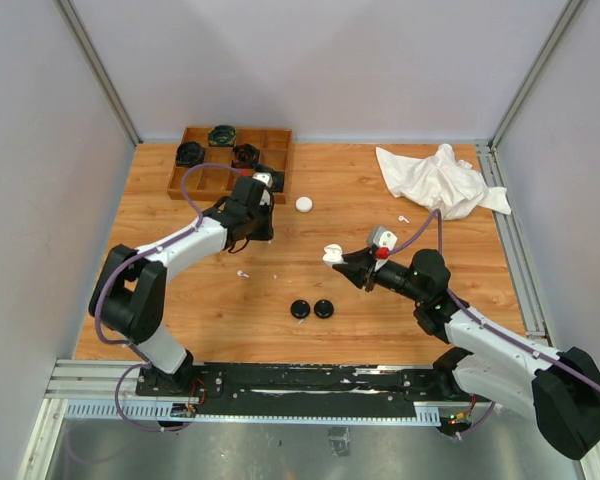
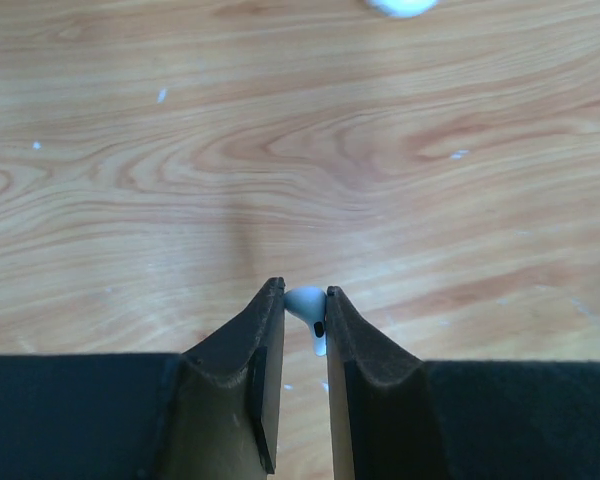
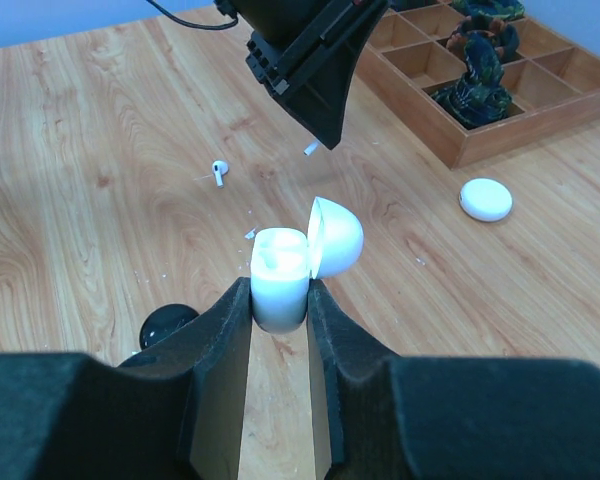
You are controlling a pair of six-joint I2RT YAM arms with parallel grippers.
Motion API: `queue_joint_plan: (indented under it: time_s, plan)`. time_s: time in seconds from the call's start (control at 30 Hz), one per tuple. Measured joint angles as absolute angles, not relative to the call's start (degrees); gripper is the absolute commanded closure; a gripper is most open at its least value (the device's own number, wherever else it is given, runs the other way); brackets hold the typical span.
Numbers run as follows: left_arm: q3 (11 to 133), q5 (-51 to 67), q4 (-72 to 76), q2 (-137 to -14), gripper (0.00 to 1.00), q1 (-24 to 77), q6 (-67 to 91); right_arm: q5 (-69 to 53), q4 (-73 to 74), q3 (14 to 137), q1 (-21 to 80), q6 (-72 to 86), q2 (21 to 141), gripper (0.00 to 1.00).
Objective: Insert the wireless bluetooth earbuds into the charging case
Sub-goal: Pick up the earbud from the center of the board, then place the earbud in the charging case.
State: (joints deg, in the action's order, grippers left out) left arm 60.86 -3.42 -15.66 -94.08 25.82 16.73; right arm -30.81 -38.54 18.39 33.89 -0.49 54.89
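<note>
My left gripper (image 2: 304, 292) is shut on a white stemmed earbud (image 2: 307, 305), pinched at the fingertips above bare wood. From the right wrist view that gripper (image 3: 321, 128) hangs beyond the case, and the earbud's (image 3: 311, 148) tip pokes out below it. My right gripper (image 3: 280, 292) is shut on a white charging case (image 3: 279, 272) whose lid (image 3: 336, 235) stands open to the right. In the top view the case (image 1: 332, 254) sits mid-table, with the left gripper (image 1: 262, 232) to its upper left. A second white earbud (image 3: 218, 172) lies loose on the table.
A wooden compartment tray (image 1: 202, 181) at the back left holds dark, irregular bundles. A closed white case (image 1: 304, 204) lies near it. Two black pucks (image 1: 300, 309) sit near the front. A crumpled white cloth (image 1: 440, 180) lies back right, with another small earbud (image 1: 403, 218) beside it.
</note>
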Motion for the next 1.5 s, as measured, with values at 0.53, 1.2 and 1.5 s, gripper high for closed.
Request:
queue_joint_plan:
  time_s: [0.53, 1.2, 1.5]
  plan:
    - [54.8, -14.5, -5.3, -73.3, 0.82, 41.6, 22.6, -25.4, -49.0, 18.0, 37.6, -3.4, 57.6, 0.99]
    - [42.0, -21.6, 10.5, -57.2, 0.85, 55.7, 27.7, -23.9, -66.4, 17.0, 39.9, -4.6, 63.2, 0.99]
    - [40.3, -23.7, 17.8, -56.8, 0.86, 57.8, 27.4, -23.5, -69.5, 16.5, 41.0, -4.6, 63.7, 0.99]
